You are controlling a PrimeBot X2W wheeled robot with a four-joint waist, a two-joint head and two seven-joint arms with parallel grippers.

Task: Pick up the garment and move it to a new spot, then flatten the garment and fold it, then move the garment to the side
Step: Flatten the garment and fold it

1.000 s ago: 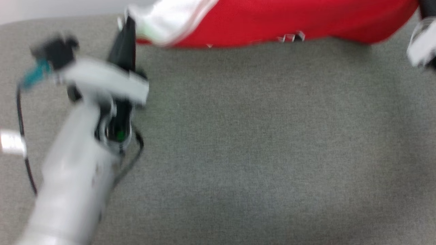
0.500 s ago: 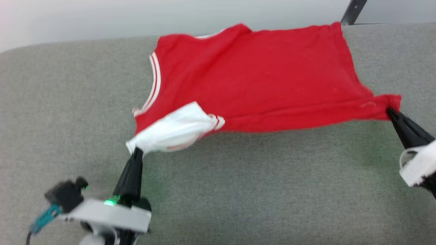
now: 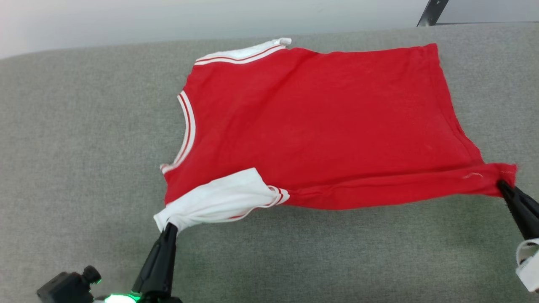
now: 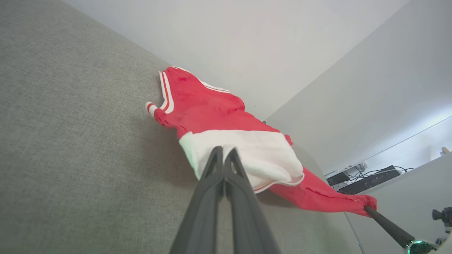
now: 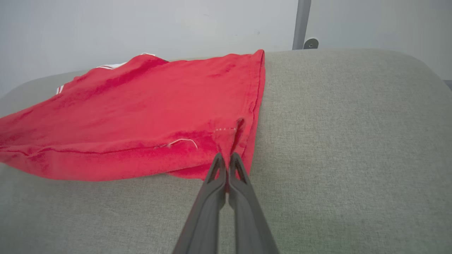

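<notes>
Nearest, the left hand [image 3: 170, 227] is clamped shut on the bunched white sleeve [image 3: 219, 202]. The right hand [image 3: 502, 185] is pinched closed on the red hem corner [image 3: 505, 172], and its wrist is cut off by the head view's edge. Held at these two near corners, the garment [image 3: 320, 126] is stretched between them, probably to spread it flat for folding. Its near edge is held well up, though the shadow is faint; the rest lies on the grey bench [image 3: 84, 147]. The upturned side is plain red and the underside is hidden. Beyond stands a pale wall [image 3: 126, 21].
</notes>
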